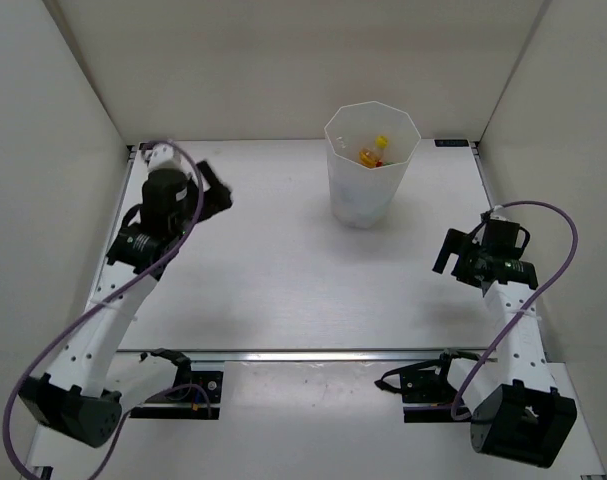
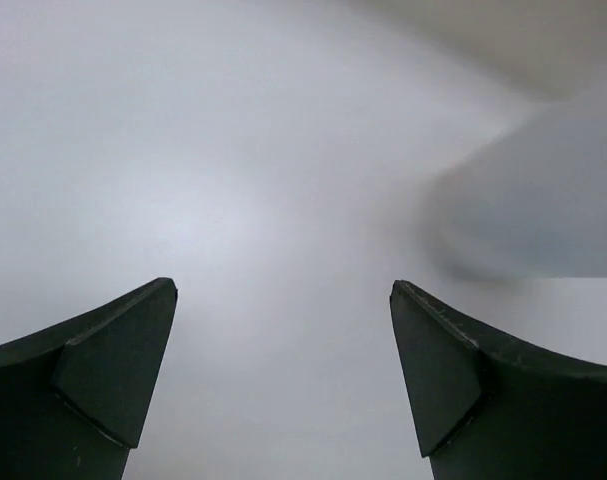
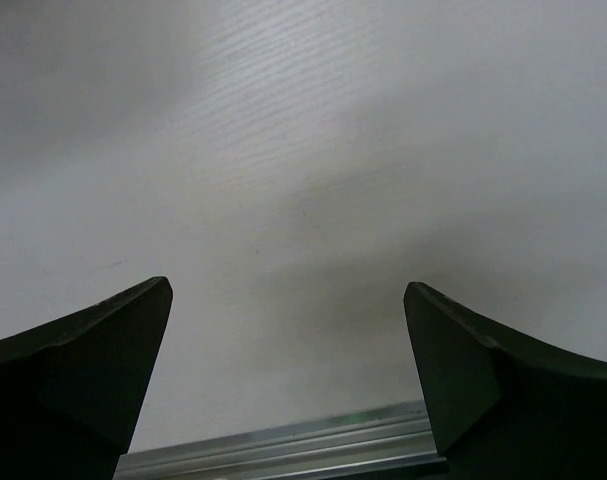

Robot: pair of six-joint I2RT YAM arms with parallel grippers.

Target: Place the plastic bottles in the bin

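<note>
Bin [image 1: 371,190] = ref landmark, stands upright on the table [image 1: 273,285] toward its far side.

Plastic bottles [image 1: 369,155]: only seen inside bin, lying low against its far-right wall. A yellow-orange body, a yellow cap and a red bit are visible; count cannot be told. No loose bottle seen on the table in top view.

Left gripper [image 1: 216,190]: left of bin, well apart. Wrist view shows left gripper [image 2: 283,290] spread wide, nothing betw. fingers. Pale blurred mass at right of that view, prob. the bin, not sure.

Right gripper [image 1: 451,250]: right of bin and nearer the arm bases, well apart. Wrist view: right gripper [image 3: 288,290] also spread wide, holding nothing, above bare table, aluminium rail [image 3: 283,450] just below.

Risks (judgement):
- Bin is tall, narrow-based, prob. light. A side knock from either arm could tip it and spill bottles.
- Left arm's reach is the likelier cause, as its fingers point toward bin.
- Any bottle hidden behind bin wall or arms would go missed; cannot rule out.

Materials/shapes:
- Bin: white translucent plastic, many-sided rim, tapers downward, smooth walls.
- Bottles: small, glossy plastic.
- Table: matte white, faint linear grain in right wrist view.
- Fingers [image 3: 93,370]: dark, matte, wedge-shaped.
</note>
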